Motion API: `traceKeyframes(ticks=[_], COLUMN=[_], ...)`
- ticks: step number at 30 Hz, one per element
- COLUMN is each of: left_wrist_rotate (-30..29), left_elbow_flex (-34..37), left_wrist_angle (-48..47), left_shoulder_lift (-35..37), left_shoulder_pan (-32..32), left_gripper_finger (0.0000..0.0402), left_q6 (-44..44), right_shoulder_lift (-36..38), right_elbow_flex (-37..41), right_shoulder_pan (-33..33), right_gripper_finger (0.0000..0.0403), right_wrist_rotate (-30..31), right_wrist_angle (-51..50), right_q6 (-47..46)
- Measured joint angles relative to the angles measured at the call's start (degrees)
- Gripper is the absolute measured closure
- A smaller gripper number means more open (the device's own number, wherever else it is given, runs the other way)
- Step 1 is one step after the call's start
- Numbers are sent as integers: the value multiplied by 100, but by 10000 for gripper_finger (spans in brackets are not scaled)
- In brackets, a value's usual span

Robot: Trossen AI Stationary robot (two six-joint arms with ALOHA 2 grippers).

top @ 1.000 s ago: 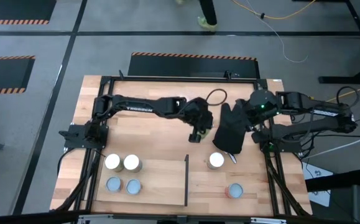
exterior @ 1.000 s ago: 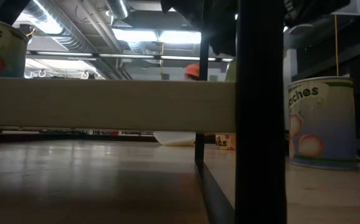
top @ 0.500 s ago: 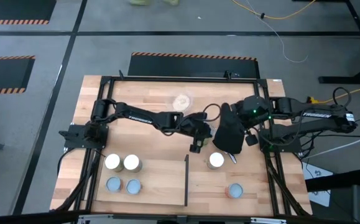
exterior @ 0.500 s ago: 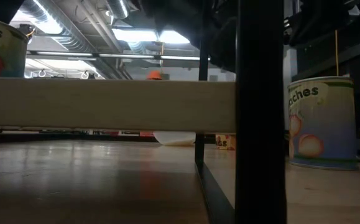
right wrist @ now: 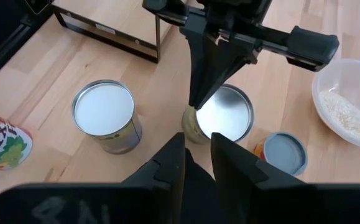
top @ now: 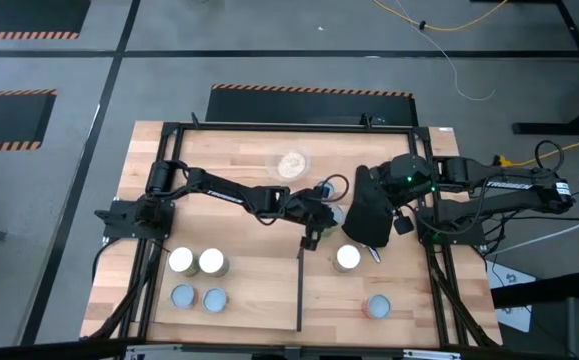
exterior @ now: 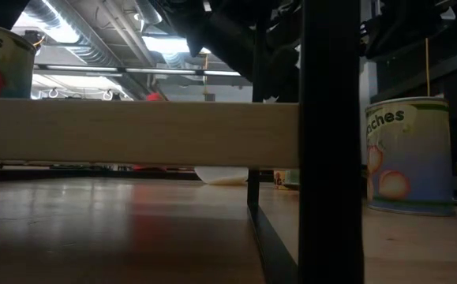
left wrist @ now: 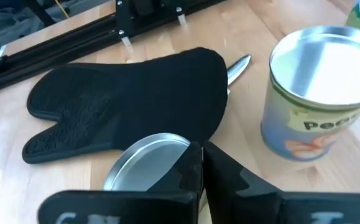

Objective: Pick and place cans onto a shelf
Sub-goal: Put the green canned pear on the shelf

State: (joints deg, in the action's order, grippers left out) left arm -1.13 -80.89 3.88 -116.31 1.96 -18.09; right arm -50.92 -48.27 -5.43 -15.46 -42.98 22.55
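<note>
My left gripper (top: pixel 321 222) is shut, its fingertips at the rim of a silver-topped can (left wrist: pixel 147 163) that stands beside the black oven mitt (left wrist: pixel 130 93); this can also shows in the right wrist view (right wrist: pixel 228 113). My right gripper (right wrist: pixel 196 149) hovers above the mitt (top: pixel 369 215), its fingers narrowly apart and empty. Four cans (top: pixel 197 278) stand at the near left. A white-topped can (top: pixel 347 258) and a red-sided can (top: pixel 377 306) stand at the near right. The shelf shows as a black strip (top: pixel 300 290) and a light-wood plank (exterior: pixel 133 130). My left gripper's shut fingers (right wrist: pixel 196 93) come from above, slanting down, and end at the silver-topped can's rim (left wrist: pixel 181 147) on the side nearest the peach-label can. I cannot tell whether they touch it. The can stands on the table.
A clear bowl of beige grains (top: pixel 291 162) sits at the far middle. A pale-blue-lidded can (right wrist: pixel 281 153) stands near the silver-topped one. A peach-label can (left wrist: pixel 319 93) and a metal utensil tip (left wrist: pixel 237 64) are beside the mitt. A black frame borders the table.
My left gripper has gone toward the table's near edge and lower, uncovering the bowl and the can beside the mitt. My right gripper has shifted a little toward the table's left, over the mitt. The cans and the mitt have stayed where they were.
</note>
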Motion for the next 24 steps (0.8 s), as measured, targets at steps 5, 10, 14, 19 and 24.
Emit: traceKeyframes(ticks=[5,10,14,19,24], left_wrist_rotate=[4,40,59,59,51], left_elbow_flex=[1,5,5,5,5], left_wrist_angle=[-24,-41,-41,-39,-20], left_shoulder_lift=[0,0,0,0,0], left_shoulder_pan=[2,2,2,2,2], left_gripper_finger=[394,374,354,332,317], left_q6=[-44,-46,-44,-44,-41], right_shoulder_lift=[0,0,0,0,0], right_elbow_flex=[0,0,0,0,0], right_shoulder_pan=[-2,-2,-1,-1,-2], right_gripper_finger=[320,320,320,320,320], right_wrist_rotate=[0,-2,-3,-4,-4], right_wrist_angle=[0,-2,-2,-2,-4], right_q6=[0,0,0,0,0])
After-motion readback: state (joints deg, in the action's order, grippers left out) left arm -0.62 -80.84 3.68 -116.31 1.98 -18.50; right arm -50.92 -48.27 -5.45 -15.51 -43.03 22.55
